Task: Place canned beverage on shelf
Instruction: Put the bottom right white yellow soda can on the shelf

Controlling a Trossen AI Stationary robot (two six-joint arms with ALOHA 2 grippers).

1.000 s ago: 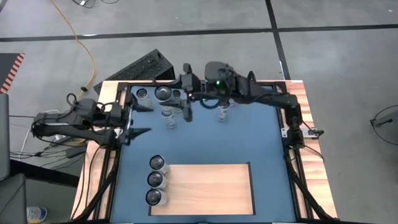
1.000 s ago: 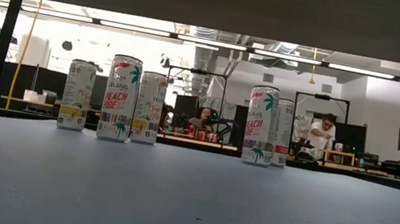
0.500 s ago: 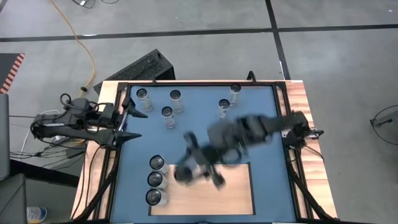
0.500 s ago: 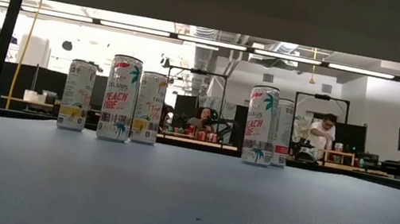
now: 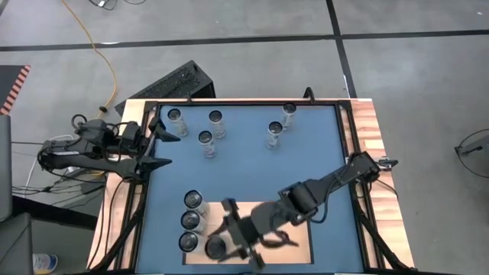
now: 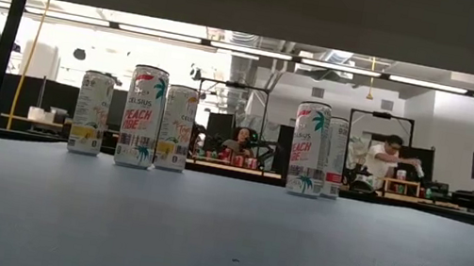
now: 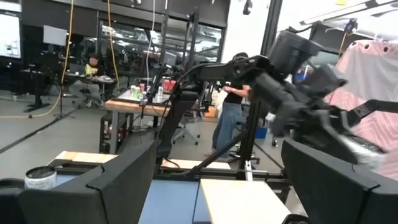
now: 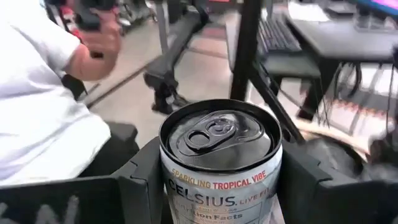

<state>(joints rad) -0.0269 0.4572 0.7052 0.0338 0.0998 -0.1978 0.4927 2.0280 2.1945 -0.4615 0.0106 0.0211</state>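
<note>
Silver can (image 8: 217, 155) sits clenched in the right claw (image 5: 229, 243) over the wooden shelf (image 5: 294, 244); left claw (image 5: 162, 149) released.

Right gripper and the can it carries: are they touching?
Touching. The right wrist view shows the can wedged between the right gripper's dark fingers, pressed against both sides.

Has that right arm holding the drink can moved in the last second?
Yes. The right gripper, jaws shut on a tall dark-topped can, swung from the far can cluster down to the pale wooden shelf, beside three cans.
</note>
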